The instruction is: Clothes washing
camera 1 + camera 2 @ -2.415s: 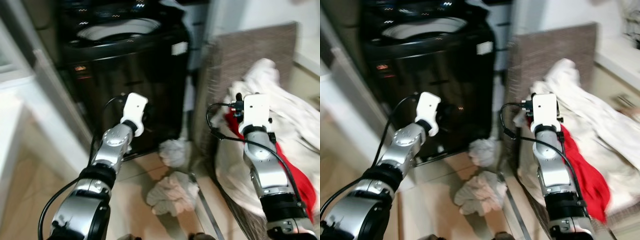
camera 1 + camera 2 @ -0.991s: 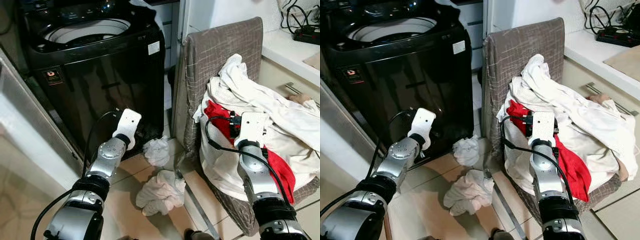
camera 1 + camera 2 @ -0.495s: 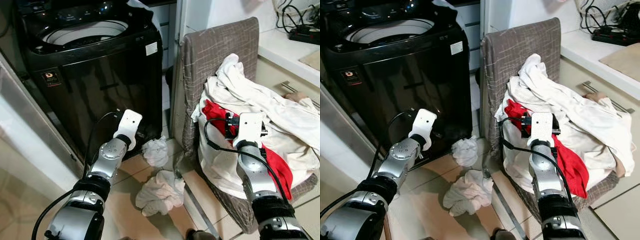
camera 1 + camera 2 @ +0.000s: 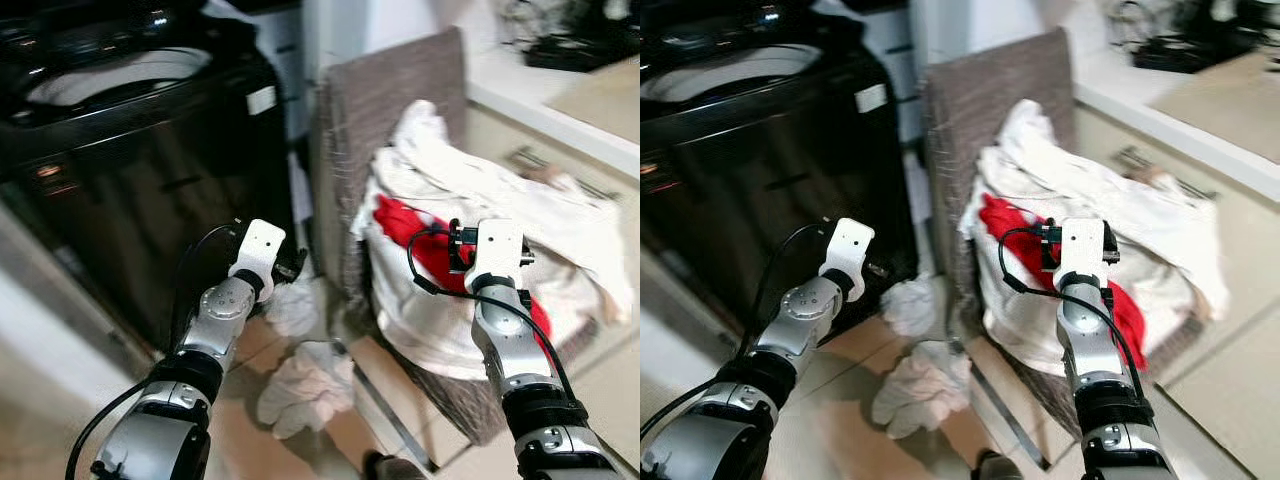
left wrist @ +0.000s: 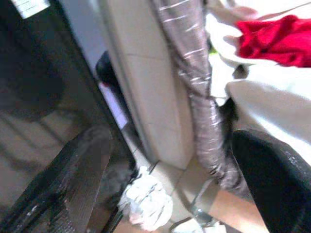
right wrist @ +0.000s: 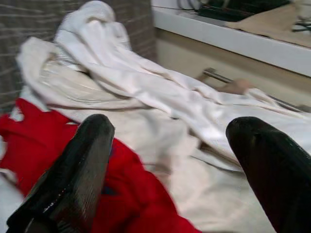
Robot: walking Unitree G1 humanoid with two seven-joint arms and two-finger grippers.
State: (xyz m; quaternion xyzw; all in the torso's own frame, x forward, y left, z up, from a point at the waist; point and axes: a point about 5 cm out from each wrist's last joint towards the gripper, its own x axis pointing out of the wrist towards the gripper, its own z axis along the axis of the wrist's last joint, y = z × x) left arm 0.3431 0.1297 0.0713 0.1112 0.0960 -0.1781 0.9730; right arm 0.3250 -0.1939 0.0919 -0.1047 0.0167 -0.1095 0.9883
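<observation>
A black top-loading washing machine [image 4: 130, 150] stands at the left with its lid up. To its right, a grey fabric chair [image 4: 370, 110] holds a pile of white clothes [image 4: 450, 170] with a red garment [image 4: 420, 235] in it. Two crumpled white cloths lie on the floor, one [image 4: 300, 385] near me and one [image 4: 290, 310] by the machine's foot. My left gripper [image 5: 170, 184] is open, low between machine and chair, above the floor cloth [image 5: 146, 204]. My right gripper [image 6: 170, 170] is open just in front of the red garment [image 6: 29, 145], holding nothing.
A pale counter [image 4: 560, 100] with cables and a power strip [image 4: 570, 45] runs along the right, with a drawer handle [image 4: 535, 165] below it. A metal bar of the chair's base runs along the floor. The head views are somewhat blurred.
The whole picture has shifted left and blurred, so the camera has swung right. Both arms have moved too, with the right gripper still at the red garment.
</observation>
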